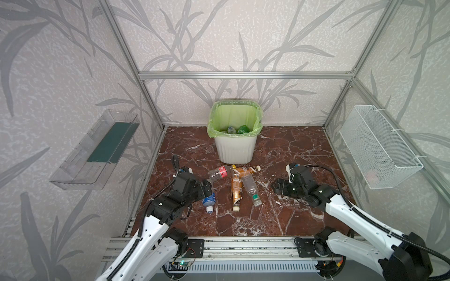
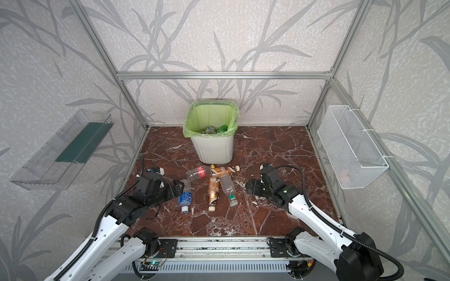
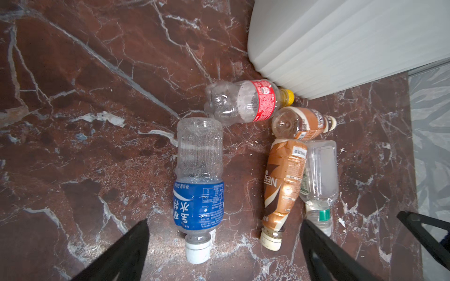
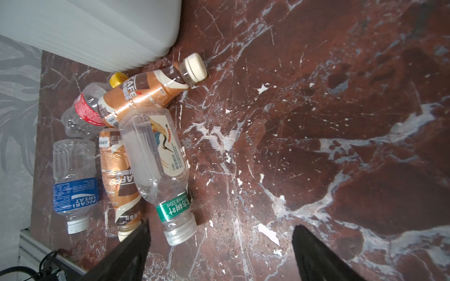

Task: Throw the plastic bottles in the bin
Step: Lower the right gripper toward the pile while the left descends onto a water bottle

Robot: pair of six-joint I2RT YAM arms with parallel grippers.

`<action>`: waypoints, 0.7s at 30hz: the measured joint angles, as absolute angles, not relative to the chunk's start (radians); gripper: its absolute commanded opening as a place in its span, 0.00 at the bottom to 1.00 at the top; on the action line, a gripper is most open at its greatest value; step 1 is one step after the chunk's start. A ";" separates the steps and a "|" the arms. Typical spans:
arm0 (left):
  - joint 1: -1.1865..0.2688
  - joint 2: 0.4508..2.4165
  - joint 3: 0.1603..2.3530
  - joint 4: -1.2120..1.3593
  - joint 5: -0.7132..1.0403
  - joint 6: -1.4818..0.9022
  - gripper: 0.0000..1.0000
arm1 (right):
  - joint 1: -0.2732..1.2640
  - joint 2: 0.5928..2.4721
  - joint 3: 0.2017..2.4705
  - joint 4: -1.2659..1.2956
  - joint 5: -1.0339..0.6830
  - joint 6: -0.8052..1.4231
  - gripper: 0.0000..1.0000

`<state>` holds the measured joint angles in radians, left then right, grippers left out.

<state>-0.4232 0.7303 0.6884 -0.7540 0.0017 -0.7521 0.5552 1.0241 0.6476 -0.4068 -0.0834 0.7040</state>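
Overhead pair, close wrists (shared bottles (image 3: 198, 180))

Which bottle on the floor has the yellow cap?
The clear bottle with the red label, lying next to the white bin. The other four bottles have pale caps, white or cream.

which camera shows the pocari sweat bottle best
Left wrist view: the Pocari Sweat bottle lies whole, large, mid-frame. Right wrist shows it smaller, near an edge; in both top views it is tiny beside the left arm.

Two brown bottles (image 1: 244, 170) (image 1: 236, 189), one blue bottle (image 1: 209, 200), one red bottle (image 1: 219, 173) and one clear bottle (image 1: 250, 187) are lying loose. One bin (image 1: 235, 148) is showing at least two more.
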 measured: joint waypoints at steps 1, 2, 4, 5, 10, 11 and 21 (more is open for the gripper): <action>-0.423 0.745 0.683 -0.752 0.002 -0.752 0.98 | 0.559 1.028 0.648 -0.402 -0.085 0.707 0.91; -0.423 0.766 0.676 -0.749 0.004 -0.752 0.98 | 0.564 1.034 0.648 -0.394 -0.088 0.709 0.91; -0.423 0.801 0.664 -0.743 0.008 -0.752 0.98 | 0.572 1.044 0.647 -0.383 -0.088 0.712 0.91; -0.423 0.817 0.658 -0.739 0.009 -0.751 0.98 | 0.575 1.048 0.646 -0.377 -0.088 0.714 0.91; -0.423 0.888 0.652 -0.716 0.009 -0.742 0.99 | 0.590 1.056 0.640 -0.359 -0.089 0.722 0.91; -0.423 0.904 0.652 -0.711 0.009 -0.740 0.98 | 0.592 1.056 0.638 -0.357 -0.089 0.725 0.91; -0.422 1.059 0.652 -0.664 0.014 -0.733 0.96 | 0.593 1.056 0.636 -0.344 -0.088 0.730 0.90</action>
<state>-0.4225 1.0588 0.6518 -0.6640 0.0135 -0.7326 0.5934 1.0565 0.6365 -0.3439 -0.0883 0.7300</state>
